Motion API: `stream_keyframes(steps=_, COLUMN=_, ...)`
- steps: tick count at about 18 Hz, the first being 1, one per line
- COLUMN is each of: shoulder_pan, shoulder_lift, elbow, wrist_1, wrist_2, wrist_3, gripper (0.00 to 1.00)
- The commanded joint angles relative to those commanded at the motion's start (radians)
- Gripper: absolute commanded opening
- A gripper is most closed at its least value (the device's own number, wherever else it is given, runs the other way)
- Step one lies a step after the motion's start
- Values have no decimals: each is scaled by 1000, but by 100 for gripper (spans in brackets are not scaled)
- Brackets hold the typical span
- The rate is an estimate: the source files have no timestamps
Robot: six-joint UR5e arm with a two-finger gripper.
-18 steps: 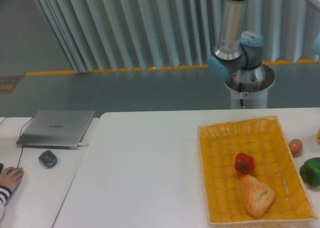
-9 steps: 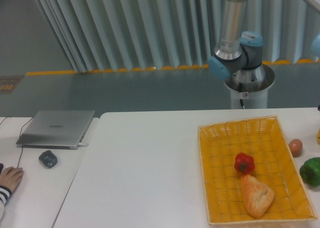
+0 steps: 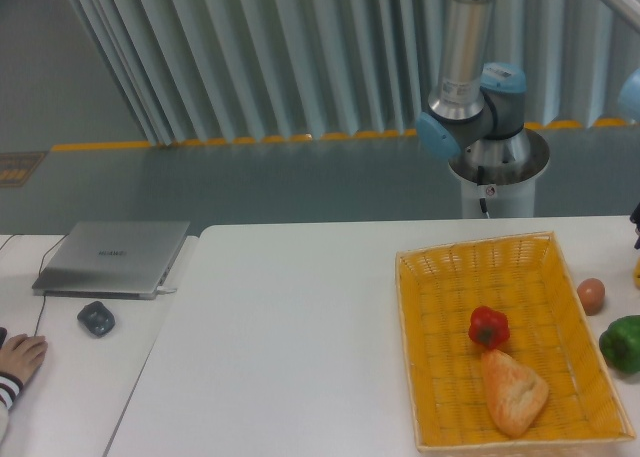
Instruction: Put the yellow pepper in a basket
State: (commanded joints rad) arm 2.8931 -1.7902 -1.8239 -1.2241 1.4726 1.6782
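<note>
The yellow-orange wicker basket (image 3: 430, 277) lies on the right half of the white table. It holds a small red pepper (image 3: 488, 327) and a piece of bread (image 3: 514, 391). Only a thin yellow sliver (image 3: 637, 272) shows at the frame's right edge, beside the basket; it looks like the yellow pepper, otherwise out of view. A small dark part of the gripper (image 3: 636, 227) shows at the right edge just above that sliver. Its fingers are cut off by the frame.
A brown egg (image 3: 591, 295) and a green pepper (image 3: 623, 343) lie on the table right of the basket. The arm's base (image 3: 497, 172) stands behind the table. A laptop (image 3: 112, 258), a mouse (image 3: 96, 318) and a person's hand (image 3: 20, 357) are at the far left.
A dark part of the gripper has come into view at the right edge and moved slightly down. The basket and its contents have not moved.
</note>
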Motion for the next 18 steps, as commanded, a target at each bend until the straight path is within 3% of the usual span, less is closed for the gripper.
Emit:
stream_keyframes(steps=12, shoulder_pan=-6, shoulder_lift=-9, elbow=-9, wrist_1=26, wrist_2=-2, wrist_3=3, gripper=100)
stream_keyframes(steps=17, shoulder_pan=-5, shoulder_lift=-11, elbow=-6, wrist_1=40, wrist_2=-2, wrist_3=3, gripper=44)
stream_keyframes(steps=18, shoulder_pan=-5, shoulder_lift=-11, elbow=-6, wrist_1=43, wrist_2=-2, wrist_3=3, gripper=40)
